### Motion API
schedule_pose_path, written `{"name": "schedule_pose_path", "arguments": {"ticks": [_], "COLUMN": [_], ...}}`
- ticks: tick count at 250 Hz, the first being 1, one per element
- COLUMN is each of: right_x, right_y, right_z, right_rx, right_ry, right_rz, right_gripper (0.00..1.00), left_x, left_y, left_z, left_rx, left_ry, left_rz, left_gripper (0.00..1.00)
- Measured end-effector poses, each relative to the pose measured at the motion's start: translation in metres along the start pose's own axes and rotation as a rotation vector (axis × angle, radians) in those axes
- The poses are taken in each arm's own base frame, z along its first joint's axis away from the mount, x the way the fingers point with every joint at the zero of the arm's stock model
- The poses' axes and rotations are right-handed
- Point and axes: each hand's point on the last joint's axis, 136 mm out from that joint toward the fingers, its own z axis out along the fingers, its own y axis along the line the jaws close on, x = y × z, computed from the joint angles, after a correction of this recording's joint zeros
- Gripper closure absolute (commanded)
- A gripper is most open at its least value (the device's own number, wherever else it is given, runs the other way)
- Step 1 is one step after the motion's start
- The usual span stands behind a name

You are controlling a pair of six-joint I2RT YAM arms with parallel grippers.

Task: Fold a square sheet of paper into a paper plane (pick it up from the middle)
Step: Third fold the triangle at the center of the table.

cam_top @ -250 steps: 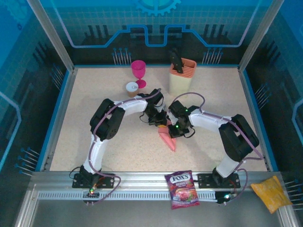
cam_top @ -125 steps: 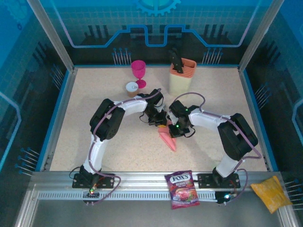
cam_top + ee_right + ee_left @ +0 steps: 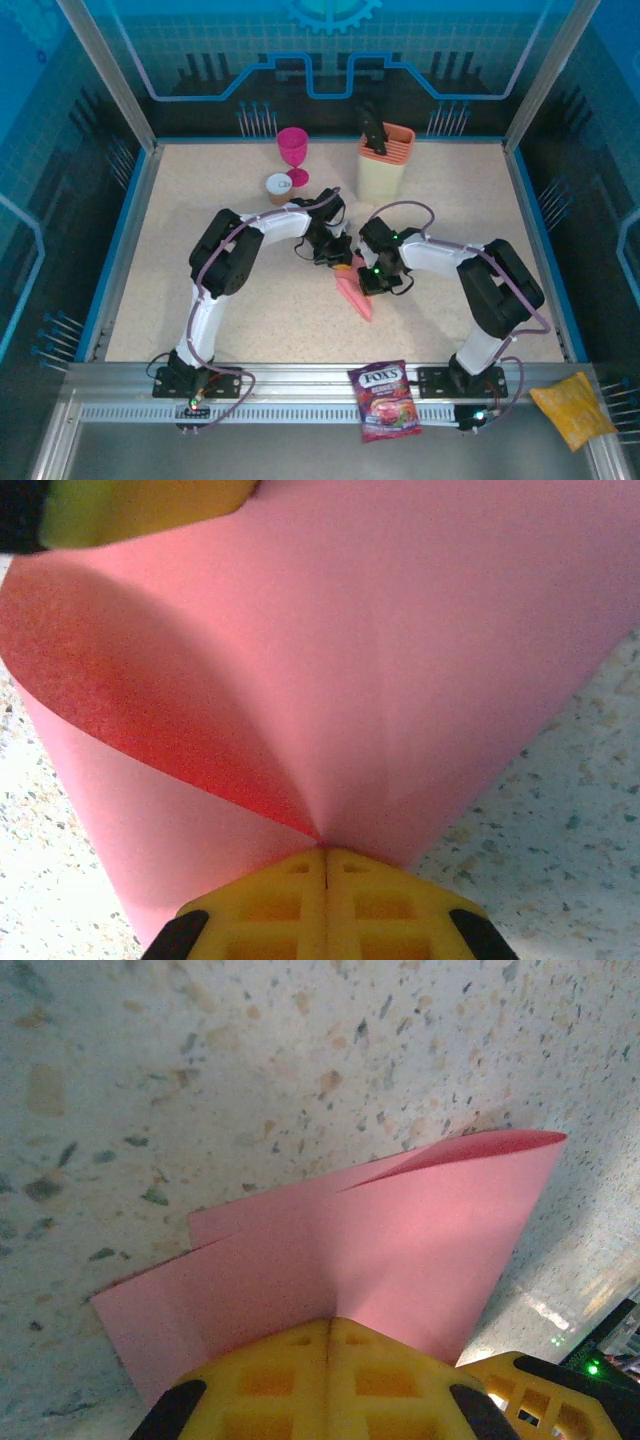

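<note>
The paper plane (image 3: 356, 296) lies at the middle of the speckled table (image 3: 200, 210), a narrow salmon-pink dart with its tip toward the near edge. Both arms bend inward over its far, wide end. The left gripper (image 3: 328, 1328) has its yellow jaws pressed together on the paper's edge. In the left wrist view a flap lifts off the table at the right, its darker underside showing. The right gripper (image 3: 322, 858) likewise pinches the paper, where a curled layer meets a flat one. The two grippers sit just beside each other. Well behind stand a magenta goblet (image 3: 293, 150), a small cup (image 3: 279, 187) beside it, and a cream holder (image 3: 383, 168). A purple Fox's candy bag (image 3: 384, 400) lies on the near rail between the arm bases, with a yellow snack bag (image 3: 572, 408) at the far right.
</note>
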Motion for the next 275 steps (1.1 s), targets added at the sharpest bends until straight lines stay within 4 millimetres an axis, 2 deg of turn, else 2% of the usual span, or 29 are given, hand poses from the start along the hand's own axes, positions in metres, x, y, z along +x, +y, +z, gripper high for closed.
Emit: {"name": "schedule_pose_path", "arguments": {"ticks": [66,104,135,167,188,207,243,275], "right_x": [0.0,-0.002,-0.002,-0.002,-0.002,-0.002,-0.002,-0.003], "right_y": [0.001,0.004,0.005,0.006,0.006,0.006,0.006,0.007], "right_z": [0.001,0.002,0.003,0.003,0.003,0.003,0.003,0.004], "right_rx": [-0.019,-0.032,-0.043,-0.046,-0.047,-0.049,-0.05,-0.056], "right_ry": [0.0,-0.004,-0.003,-0.001,0.0,0.0,0.002,0.006], "right_rz": [0.015,0.013,0.012,0.013,0.013,0.013,0.014,0.015], "right_gripper": [1.0,1.0,1.0,1.0,1.0,1.0,1.0,1.0], "left_x": [0.001,0.002,-0.002,-0.006,0.005,0.02,0.054,0.069], "left_y": [0.001,0.009,0.019,0.01,-0.003,-0.015,-0.024,-0.022], "left_z": [-0.002,-0.009,-0.027,-0.054,-0.066,-0.068,-0.049,-0.036], "left_rx": [-0.003,-0.01,-0.017,0.018,0.055,0.082,0.096,0.09], "left_ry": [-0.008,-0.013,-0.04,-0.093,-0.102,-0.086,-0.008,0.029], "left_rz": [-0.002,-0.051,-0.109,-0.126,-0.119,-0.106,-0.101,-0.116], "left_gripper": [0.96,0.92,0.87,0.87,0.89,0.91,0.96,0.97]}}
